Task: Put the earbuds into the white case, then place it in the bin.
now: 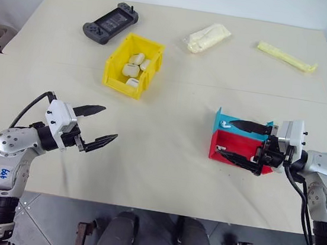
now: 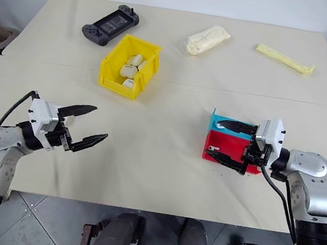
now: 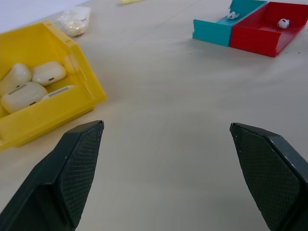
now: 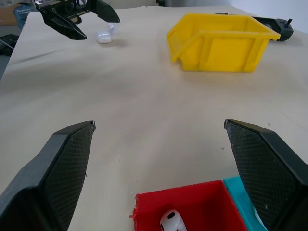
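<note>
The yellow bin [image 1: 122, 83] stands at the back left of the table and holds several white cases [image 1: 136, 59]. One earbud [image 3: 233, 15] lies in the blue tray [image 3: 211, 31], another earbud [image 3: 283, 22] in the red tray [image 3: 257, 41]. My right gripper [image 1: 226, 136] is open and held level, its fingers straddling the two trays with nothing between them. My left gripper [image 1: 110, 122] is open and empty above bare table at the front left. In the right wrist view a white case [image 4: 103, 36] lies on the table just beyond the left gripper.
A black game controller [image 1: 110, 23] lies behind the bin. A clear bag of pale pieces [image 1: 208, 37] and a yellow packet [image 1: 286, 57] lie at the back right. Bare table stretches between the bin and the trays.
</note>
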Motion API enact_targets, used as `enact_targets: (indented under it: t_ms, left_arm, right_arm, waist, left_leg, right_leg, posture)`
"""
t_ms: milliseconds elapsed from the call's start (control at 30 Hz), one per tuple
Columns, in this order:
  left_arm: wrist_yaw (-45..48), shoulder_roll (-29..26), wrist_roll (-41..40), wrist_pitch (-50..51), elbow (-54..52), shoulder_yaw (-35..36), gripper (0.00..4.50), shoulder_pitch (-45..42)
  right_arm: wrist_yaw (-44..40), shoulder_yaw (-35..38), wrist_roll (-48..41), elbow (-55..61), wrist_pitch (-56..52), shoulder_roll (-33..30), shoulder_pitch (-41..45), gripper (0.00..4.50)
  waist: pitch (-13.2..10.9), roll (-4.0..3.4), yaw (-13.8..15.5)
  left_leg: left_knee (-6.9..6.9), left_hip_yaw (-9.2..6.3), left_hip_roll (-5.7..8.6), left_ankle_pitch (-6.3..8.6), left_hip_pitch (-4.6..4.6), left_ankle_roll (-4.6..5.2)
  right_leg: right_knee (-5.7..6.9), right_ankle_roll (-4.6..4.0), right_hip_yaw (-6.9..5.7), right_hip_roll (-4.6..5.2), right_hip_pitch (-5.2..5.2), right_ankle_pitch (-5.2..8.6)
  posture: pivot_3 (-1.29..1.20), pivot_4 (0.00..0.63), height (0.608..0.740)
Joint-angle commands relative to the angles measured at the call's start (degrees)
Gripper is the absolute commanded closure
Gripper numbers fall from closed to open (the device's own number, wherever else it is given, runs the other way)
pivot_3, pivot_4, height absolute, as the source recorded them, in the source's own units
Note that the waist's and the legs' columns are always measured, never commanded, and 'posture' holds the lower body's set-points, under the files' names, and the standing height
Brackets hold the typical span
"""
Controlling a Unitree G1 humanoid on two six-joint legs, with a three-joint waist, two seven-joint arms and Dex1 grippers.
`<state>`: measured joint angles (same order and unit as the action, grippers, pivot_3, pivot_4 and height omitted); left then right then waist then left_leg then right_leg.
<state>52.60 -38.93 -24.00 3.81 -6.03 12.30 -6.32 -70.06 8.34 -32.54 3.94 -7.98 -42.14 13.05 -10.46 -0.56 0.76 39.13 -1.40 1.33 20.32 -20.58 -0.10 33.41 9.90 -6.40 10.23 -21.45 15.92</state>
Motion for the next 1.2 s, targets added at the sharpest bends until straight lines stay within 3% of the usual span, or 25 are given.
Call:
enact_targets:
  t_ms: [33,367,567,833,1000,1133,1200]
  left_arm:
    - [-1.32,-0.28,1.28,-1.14,-0.77,0.83,0.02,-0.78]
    - [-3.82,0.25,-1.11,1.89,-2.58,3.58,0.02,0.85]
    - [-13.92,2.78,-0.98,5.48,-6.05,11.72,0.02,7.60]
    - [-33.33,17.50,0.37,8.93,-18.51,24.09,0.02,26.96]
    - [-38.03,24.60,-0.24,10.81,-24.66,23.70,0.02,34.26]
    - [-39.93,23.20,-2.18,16.42,-27.73,23.16,0.02,33.22]
    - [-43.08,19.72,-2.89,25.13,-29.46,23.19,0.02,30.42]
  right_arm:
    - [-0.69,1.61,-0.06,0.09,1.06,-0.54,0.17,0.00]
    - [-2.54,0.87,0.53,-2.48,2.04,-0.11,1.80,0.00]
    - [-2.70,-1.24,-0.63,-1.13,1.87,3.01,4.98,0.00]
    - [-1.34,-5.13,-0.81,4.30,4.38,10.88,7.03,0.00]
    - [-1.19,-6.84,0.63,3.70,6.25,12.95,8.61,0.00]
    - [-1.38,-7.32,0.77,3.00,6.03,12.82,8.64,0.00]
    - [-2.16,-7.66,1.24,2.44,6.00,12.04,8.21,0.00]
  waist:
    - [0.00,0.00,0.04]
    - [0.00,0.00,0.09]
    - [-0.02,0.02,-0.37]
    - [-0.11,0.13,-0.54]
    - [-0.16,0.21,0.75]
    - [-0.16,0.22,0.82]
    - [-0.16,0.21,0.75]
  left_leg:
    - [0.00,0.04,-0.01,0.00,0.00,0.00]
    - [0.00,0.18,-0.07,0.03,0.02,0.01]
    - [-0.01,0.23,-0.16,0.09,0.06,-0.04]
    - [-0.03,0.34,-0.36,0.26,0.16,-0.11]
    - [0.02,0.37,-0.36,0.32,0.17,-0.13]
    - [0.02,0.33,-0.39,0.33,0.17,-0.15]
    - [0.02,0.35,-0.40,0.35,0.17,-0.15]
  right_leg:
    - [0.00,0.00,0.03,-0.01,-0.02,0.00]
    - [0.01,0.00,0.17,-0.05,-0.08,0.00]
    - [0.01,0.00,0.25,-0.14,-0.10,0.00]
    - [-0.08,-0.01,0.39,-0.30,-0.11,0.00]
    - [-0.09,-0.03,0.45,-0.31,-0.11,0.01]
    - [-0.08,-0.11,0.42,-0.34,-0.11,0.04]
    - [-0.06,-0.12,0.44,-0.37,-0.13,0.04]
  posture:
    - [0.00,0.150,0.740]
    - [0.00,0.150,0.740]
    - [0.00,0.150,0.740]
    - [0.00,0.150,0.740]
    - [0.00,0.150,0.740]
    - [0.00,0.150,0.740]
    - [0.00,0.150,0.740]
